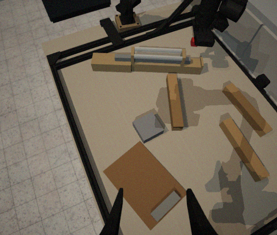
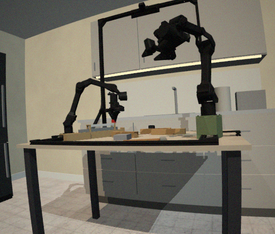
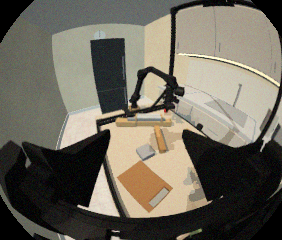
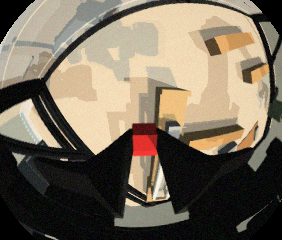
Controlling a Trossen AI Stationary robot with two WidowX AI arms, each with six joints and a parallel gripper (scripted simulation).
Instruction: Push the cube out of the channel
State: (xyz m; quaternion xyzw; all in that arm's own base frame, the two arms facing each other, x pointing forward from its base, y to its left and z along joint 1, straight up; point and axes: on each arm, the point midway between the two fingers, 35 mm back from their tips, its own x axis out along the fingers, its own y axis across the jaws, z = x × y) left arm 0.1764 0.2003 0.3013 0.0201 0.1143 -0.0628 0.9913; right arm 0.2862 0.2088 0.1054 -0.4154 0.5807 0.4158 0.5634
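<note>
The red cube (image 1: 193, 41) sits between the fingers of my right gripper (image 1: 198, 42), which is shut on it. It hangs in the air just beyond the right end of the wooden channel (image 1: 156, 59), where the short ledge and raised lip (image 1: 201, 63) are. In the exterior view the cube (image 2: 113, 121) shows a little above the channel. In the right wrist view the cube (image 4: 145, 140) is pinched between the two fingertips. My left gripper (image 2: 149, 48) is open and empty, high above the table's near side; its fingers (image 1: 154, 189) frame the bottom of the top view.
Three wooden sticks (image 1: 175, 100) (image 1: 246, 108) (image 1: 243, 145) lie on the table. A grey block (image 1: 148, 126) lies mid-table. A brown mat (image 1: 144, 183) carries a small grey slab. A grey bar (image 1: 123, 57) lies right through the channel. A green box (image 2: 209, 126) stands at the left arm's base.
</note>
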